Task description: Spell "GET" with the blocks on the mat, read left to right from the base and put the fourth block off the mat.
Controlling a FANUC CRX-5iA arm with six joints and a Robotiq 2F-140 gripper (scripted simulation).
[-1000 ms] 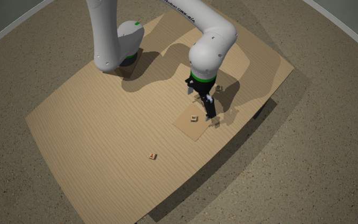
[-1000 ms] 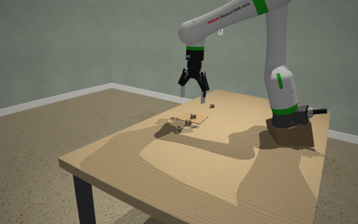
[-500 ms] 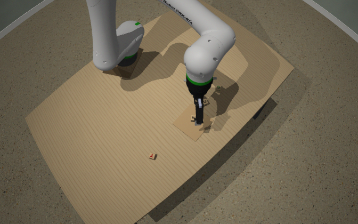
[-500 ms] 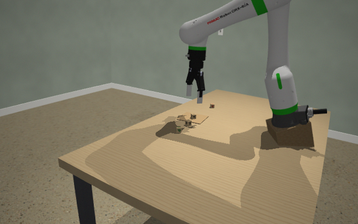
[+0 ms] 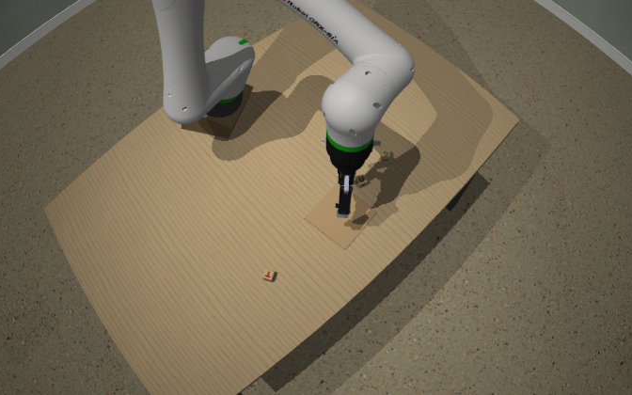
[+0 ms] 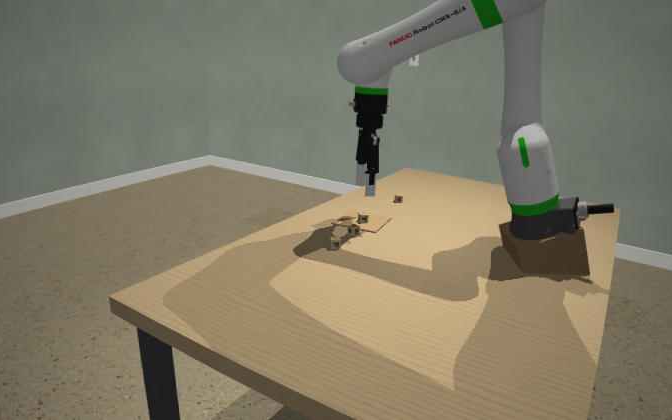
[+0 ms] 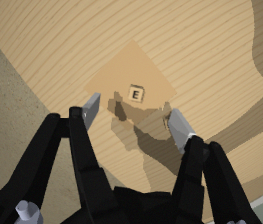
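The tan mat (image 5: 325, 224) (image 6: 379, 224) (image 7: 122, 66) lies flat on the table. A block with a dark E (image 6: 363, 218) (image 7: 135, 94) sits on the mat; in the top view my gripper hides it. A block with a red T (image 5: 269, 276) (image 6: 397, 198) lies on bare table, far from the mat. A dark-lettered block (image 5: 361, 181) (image 6: 352, 229) lies in shadow just off the mat's edge. A green-lettered block (image 5: 386, 154) (image 6: 335, 242) lies farther out. My gripper (image 5: 342, 212) (image 6: 369, 190) (image 7: 135, 109) hangs high above the mat, fingers part-way apart and empty.
The robot's base (image 5: 223, 105) (image 6: 545, 245) stands on a wooden wedge at the table's back. The table edge (image 5: 421, 230) runs close beyond the mat. The arm's shadow covers the two blocks beside the mat.
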